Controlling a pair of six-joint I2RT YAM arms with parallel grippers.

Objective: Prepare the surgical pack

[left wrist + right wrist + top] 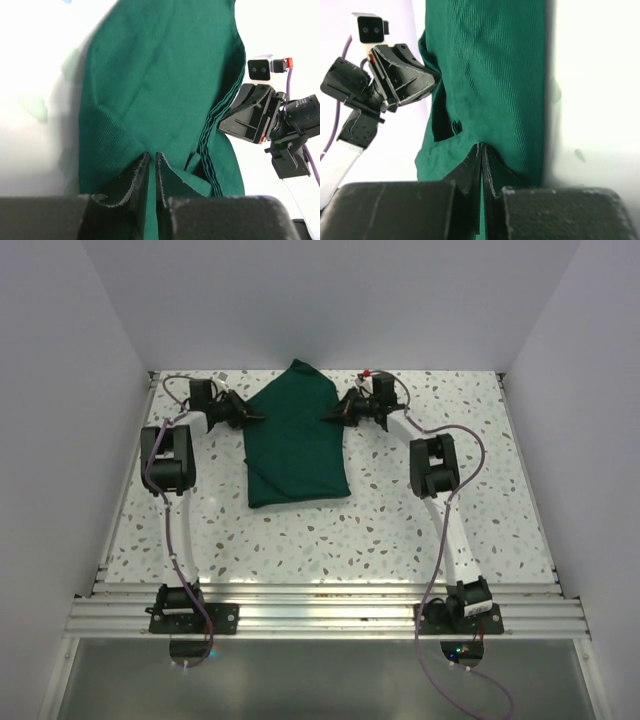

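Two black-and-white robot arms, the left arm and the right arm, reach away from the near edge of one speckled white table. Beyond their elbows, on the far middle of the table, lies one dark green cloth. It is folded into a rumpled, roughly rectangular bundle that narrows to a peak at its far end. The left arm's fingers are closed on its left edge, pinching fabric. The right arm's fingers are pinched tight on its right edge, where stacked layers show.

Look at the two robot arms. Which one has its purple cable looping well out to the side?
The right arm: its purple cable bows far outward, while the left arm keeps its own close alongside.
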